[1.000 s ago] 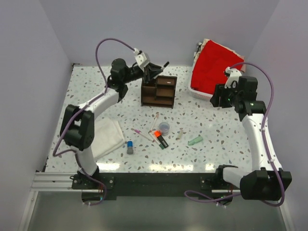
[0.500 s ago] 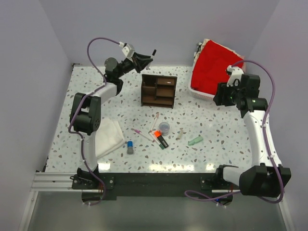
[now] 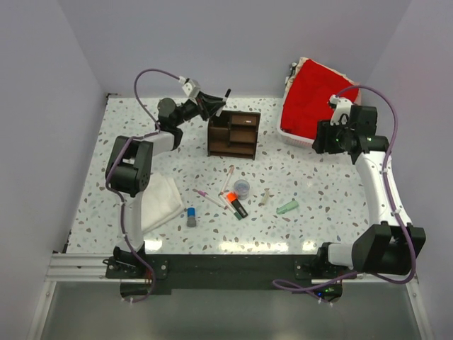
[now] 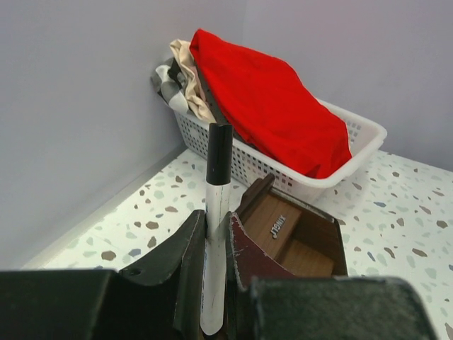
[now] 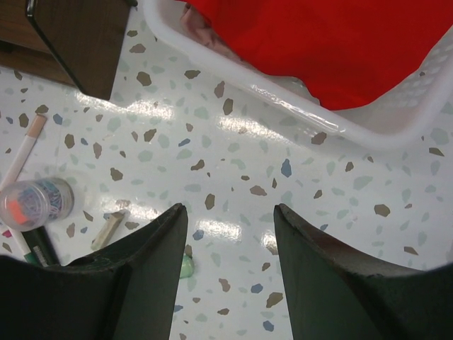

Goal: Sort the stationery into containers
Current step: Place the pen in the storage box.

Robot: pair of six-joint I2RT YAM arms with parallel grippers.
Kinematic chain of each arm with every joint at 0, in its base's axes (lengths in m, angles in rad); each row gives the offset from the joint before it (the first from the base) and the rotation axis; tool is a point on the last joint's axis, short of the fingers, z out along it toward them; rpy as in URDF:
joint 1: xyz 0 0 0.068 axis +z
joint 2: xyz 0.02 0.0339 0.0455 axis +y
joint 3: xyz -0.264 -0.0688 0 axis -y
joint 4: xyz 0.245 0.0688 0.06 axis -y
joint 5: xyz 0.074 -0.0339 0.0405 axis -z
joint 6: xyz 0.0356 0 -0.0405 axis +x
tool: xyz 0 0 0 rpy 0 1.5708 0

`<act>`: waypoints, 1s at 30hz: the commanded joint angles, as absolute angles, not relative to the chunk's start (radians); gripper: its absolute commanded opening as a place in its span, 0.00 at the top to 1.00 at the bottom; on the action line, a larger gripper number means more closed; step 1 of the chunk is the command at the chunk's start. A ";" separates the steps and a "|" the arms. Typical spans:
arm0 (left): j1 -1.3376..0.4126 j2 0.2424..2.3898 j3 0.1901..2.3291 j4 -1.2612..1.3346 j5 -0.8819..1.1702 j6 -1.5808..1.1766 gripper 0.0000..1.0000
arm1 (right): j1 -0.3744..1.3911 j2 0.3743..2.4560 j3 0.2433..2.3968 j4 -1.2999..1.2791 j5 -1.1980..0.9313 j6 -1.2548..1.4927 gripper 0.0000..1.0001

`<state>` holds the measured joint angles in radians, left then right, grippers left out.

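My left gripper (image 3: 211,105) is shut on a white pen with a black cap (image 4: 219,152), held just off the back left corner of the dark brown wooden organizer (image 3: 233,133). In the left wrist view the pen's body (image 4: 214,241) stands upright between my fingers, with the organizer's compartments (image 4: 297,241) just beyond. My right gripper (image 3: 323,139) hangs open and empty near the basket. On the table lie a pale pen (image 3: 228,177), a pink-tipped pen (image 3: 207,197), the orange-and-black highlighter (image 3: 236,205), the round pot (image 3: 241,188), the mint piece (image 3: 287,207) and the blue-capped grey stick (image 3: 191,216).
A white basket (image 3: 289,133) with red cloth stands at the back right, close to my right gripper. A folded white cloth (image 3: 159,202) lies front left. A small beige stick (image 3: 264,197) rests between the pot and the mint piece. Walls close in the table's back and sides.
My left gripper lifted the pen back and left away from the organizer, then came back down toward its back left corner. The right gripper barely shifted.
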<state>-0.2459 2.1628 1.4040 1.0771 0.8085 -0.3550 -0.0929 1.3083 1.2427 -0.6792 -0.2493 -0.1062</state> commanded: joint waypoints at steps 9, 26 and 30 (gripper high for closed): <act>-0.265 2.220 1.382 1.132 0.808 -0.282 0.94 | -0.097 1.298 1.240 -0.655 -0.255 -0.120 0.44; -0.247 1.838 1.183 1.109 0.902 -0.275 0.52 | -0.092 1.296 1.213 -0.623 -0.357 -0.097 0.43; -0.250 1.517 1.077 0.633 0.983 -0.050 0.45 | -0.017 1.278 1.192 -0.637 -0.396 -0.167 0.43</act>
<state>-0.2558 1.8332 1.1492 0.9844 0.8852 -0.2607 -0.0872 1.3075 1.2114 -0.6521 -0.3244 -0.1074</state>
